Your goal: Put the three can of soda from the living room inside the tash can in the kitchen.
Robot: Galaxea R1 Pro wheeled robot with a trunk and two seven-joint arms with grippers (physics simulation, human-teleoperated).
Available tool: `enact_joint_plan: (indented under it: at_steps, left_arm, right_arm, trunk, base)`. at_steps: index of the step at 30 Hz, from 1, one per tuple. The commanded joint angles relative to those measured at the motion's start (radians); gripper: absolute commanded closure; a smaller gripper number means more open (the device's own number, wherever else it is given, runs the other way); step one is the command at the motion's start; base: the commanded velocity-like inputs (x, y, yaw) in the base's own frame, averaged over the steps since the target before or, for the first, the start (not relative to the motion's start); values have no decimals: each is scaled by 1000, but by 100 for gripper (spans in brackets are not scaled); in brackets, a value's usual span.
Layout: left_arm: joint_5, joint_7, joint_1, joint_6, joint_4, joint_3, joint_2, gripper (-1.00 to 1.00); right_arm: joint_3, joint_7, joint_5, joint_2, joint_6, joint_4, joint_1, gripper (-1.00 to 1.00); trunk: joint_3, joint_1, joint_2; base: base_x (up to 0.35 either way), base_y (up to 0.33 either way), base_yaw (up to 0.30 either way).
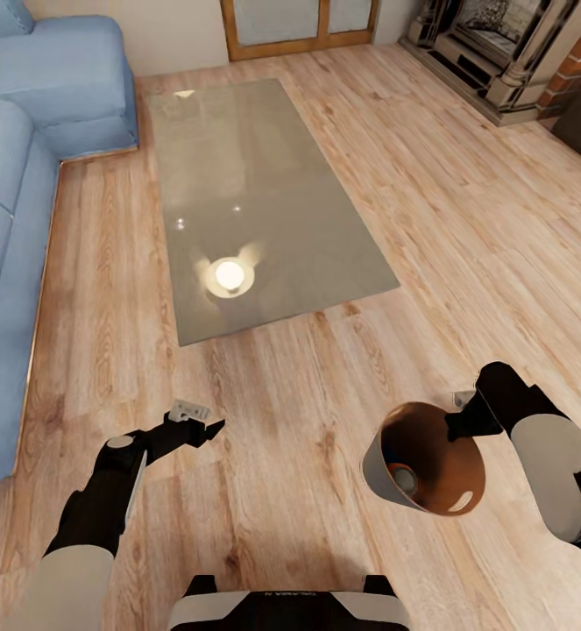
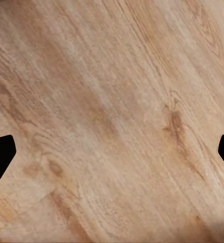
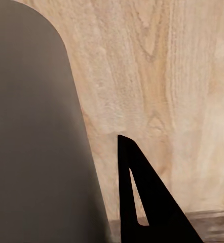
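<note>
Grey trash can (image 1: 386, 480), soda can (image 1: 402, 478) inside, hangs clamped in your right pincer (image 1: 459, 427) at five o'clock; left pincer (image 1: 204, 429) gapes empty. Carry it kitchenward.

Home living room, blue sofa (image 1: 27, 175), glass coffee table (image 1: 264, 202), fireplace (image 1: 500, 53)

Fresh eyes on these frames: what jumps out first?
The grey trash can held up at lower right by the right gripper clamped on its rim, its glossy brown-orange inside showing, with a soda can lying in the bottom. Next, the glass-topped coffee table mid-room with a bright lamp reflection, and the blue sofa along the left. The left gripper hangs open over bare wood floor.
</note>
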Motion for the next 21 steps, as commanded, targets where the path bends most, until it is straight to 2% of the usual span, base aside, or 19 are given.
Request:
enact_joint_plan:
  at_steps: [1,5,11,14,21]
  left_arm:
    - [0,0,1,2,-1,0,0,-100]
    - [1,0,3,8,-3,-4,0,-100]
    - [1,0,3,11,-3,-22,0,-100]
    - [1,-1,3,14,-3,-23,0,-100]
    - [3,-4,3,21,-3,-24,0,-100]
  right_arm:
    - [1,0,-1,-1,2,0,0,100]
    - [0,0,-2,-8,2,0,2,100]
    - [0,0,-4,-42,2,-1,6,100]
    - [0,0,-5,-50,2,-1,7,100]
    - [0,1,-7,-54,2,-1,9,100]
  trunk:
    - [0,0,0]
    - [0,0,0]
    - [0,0,0]
    - [2,0,0]
    - [9,0,0]
  base:
    - [5,-266,0]
    - [2,-299,0]
    - [0,-313,-1]
    - [0,-277,-50]
    - [-7,-40,-137]
